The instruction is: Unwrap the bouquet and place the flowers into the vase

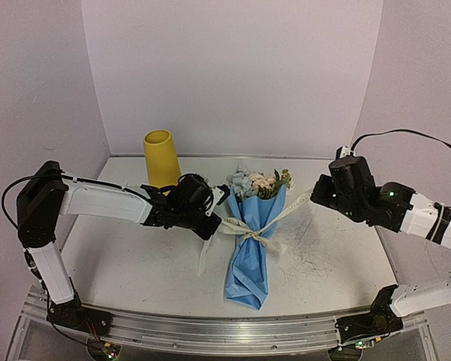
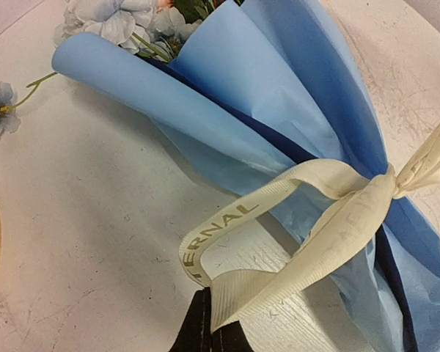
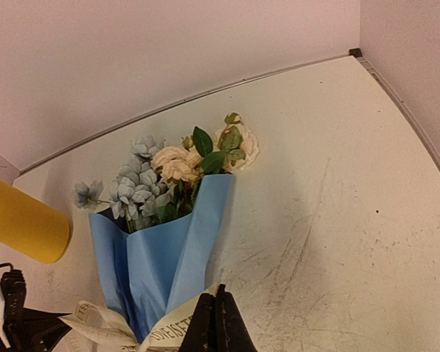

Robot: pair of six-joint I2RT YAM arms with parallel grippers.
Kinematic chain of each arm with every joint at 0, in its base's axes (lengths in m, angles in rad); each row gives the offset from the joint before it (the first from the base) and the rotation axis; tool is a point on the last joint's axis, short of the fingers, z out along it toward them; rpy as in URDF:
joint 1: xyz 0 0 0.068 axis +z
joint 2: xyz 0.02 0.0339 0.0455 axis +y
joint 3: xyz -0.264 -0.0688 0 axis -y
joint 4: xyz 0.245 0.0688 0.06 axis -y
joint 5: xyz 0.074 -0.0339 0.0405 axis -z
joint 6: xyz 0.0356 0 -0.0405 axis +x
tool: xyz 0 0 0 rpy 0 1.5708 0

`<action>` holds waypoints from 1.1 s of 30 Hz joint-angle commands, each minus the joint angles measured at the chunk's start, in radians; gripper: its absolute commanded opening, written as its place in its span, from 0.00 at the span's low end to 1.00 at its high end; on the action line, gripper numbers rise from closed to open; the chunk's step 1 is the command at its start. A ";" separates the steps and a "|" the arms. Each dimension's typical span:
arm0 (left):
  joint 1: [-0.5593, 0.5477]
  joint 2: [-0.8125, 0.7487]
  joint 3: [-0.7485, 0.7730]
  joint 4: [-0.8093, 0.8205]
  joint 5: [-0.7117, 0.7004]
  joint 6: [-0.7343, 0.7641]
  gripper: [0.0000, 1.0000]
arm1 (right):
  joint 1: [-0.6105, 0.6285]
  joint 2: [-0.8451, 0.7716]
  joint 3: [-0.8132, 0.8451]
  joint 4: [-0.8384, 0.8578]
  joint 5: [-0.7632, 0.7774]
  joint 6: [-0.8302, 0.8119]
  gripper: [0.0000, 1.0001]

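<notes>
One bouquet (image 1: 249, 248) lies in the middle of the desk (image 1: 128, 263), blooms (image 1: 255, 182) pointing far, its tip close to the near edge, open surface on both sides, stems hidden in paper (image 1: 248, 278), while the left gripper (image 1: 216, 223) and right gripper (image 1: 314, 197) each clench one tail of its ribbon (image 1: 249, 232), and one vase (image 1: 161, 158) stands far left.

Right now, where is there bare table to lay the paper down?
Front left, between the left arm and the bouquet; front right, between the bouquet and the right arm. Crowded between vase and bouquet, where the left gripper holds the ribbon.
</notes>
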 commanded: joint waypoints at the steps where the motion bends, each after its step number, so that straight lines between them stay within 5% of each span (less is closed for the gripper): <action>1: 0.002 -0.094 -0.030 0.001 -0.035 -0.057 0.00 | -0.113 -0.053 0.019 -0.051 0.023 0.001 0.00; 24: 0.106 -0.288 -0.254 -0.026 -0.082 -0.145 0.00 | -0.332 -0.090 -0.165 -0.062 0.010 0.099 0.00; 33: 0.186 -0.421 -0.343 -0.110 -0.255 -0.259 0.00 | -0.511 -0.089 -0.220 -0.068 0.078 0.169 0.00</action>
